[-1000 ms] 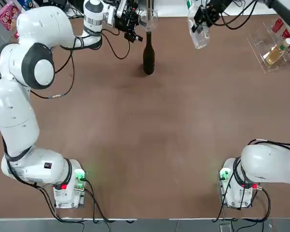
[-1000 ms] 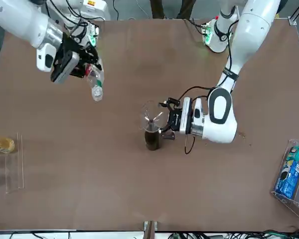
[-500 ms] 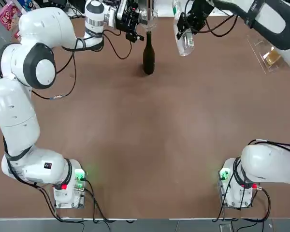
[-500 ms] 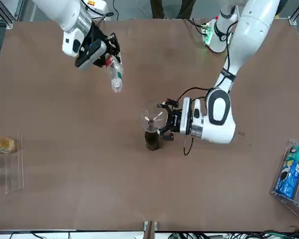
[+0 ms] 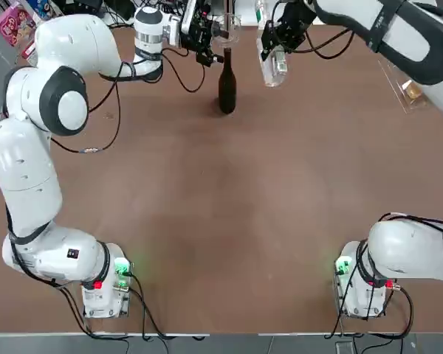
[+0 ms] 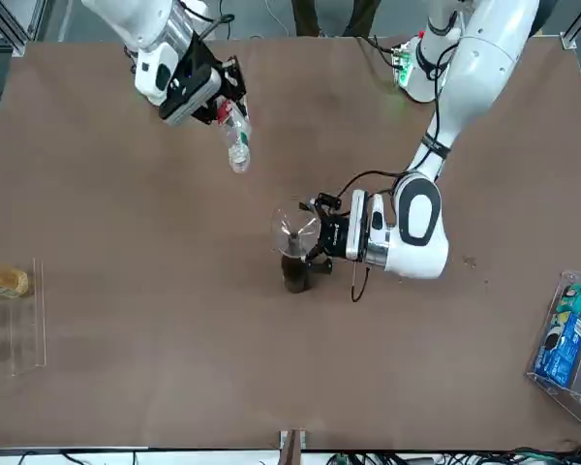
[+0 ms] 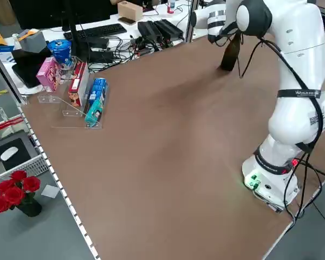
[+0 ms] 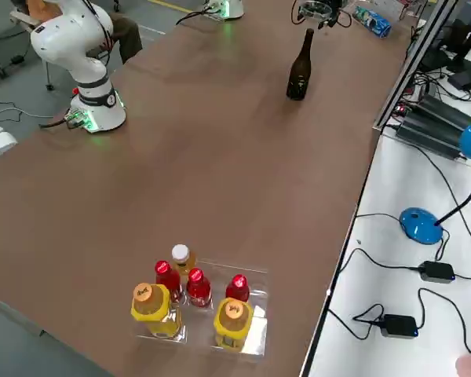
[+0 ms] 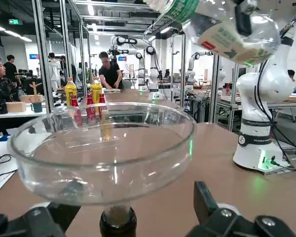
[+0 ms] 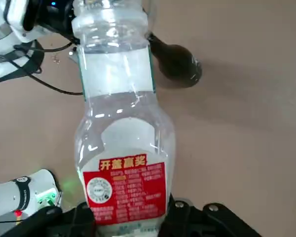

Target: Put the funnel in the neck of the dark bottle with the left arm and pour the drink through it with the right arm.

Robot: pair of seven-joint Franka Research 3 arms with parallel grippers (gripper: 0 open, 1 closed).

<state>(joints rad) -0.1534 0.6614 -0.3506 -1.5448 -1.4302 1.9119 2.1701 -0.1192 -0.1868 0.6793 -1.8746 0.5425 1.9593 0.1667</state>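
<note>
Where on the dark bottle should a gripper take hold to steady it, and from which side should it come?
Grip the dark bottle around its wide lower body, coming in level from the open table side towards the robot's bases. It stands upright, and its narrow neck is taken: the funnel sits in it with the left gripper alongside.

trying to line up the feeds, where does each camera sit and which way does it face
Top: overhead, both arm bases at the bottom, dark bottle.
Front: across the table, facing the robot; right gripper carries the drink.
Left side: raised, left arm.
Right side: raised, right-arm base.
Left wrist: funnel.
Right wrist: the drink.
Top and front share the dark bottle.
</note>
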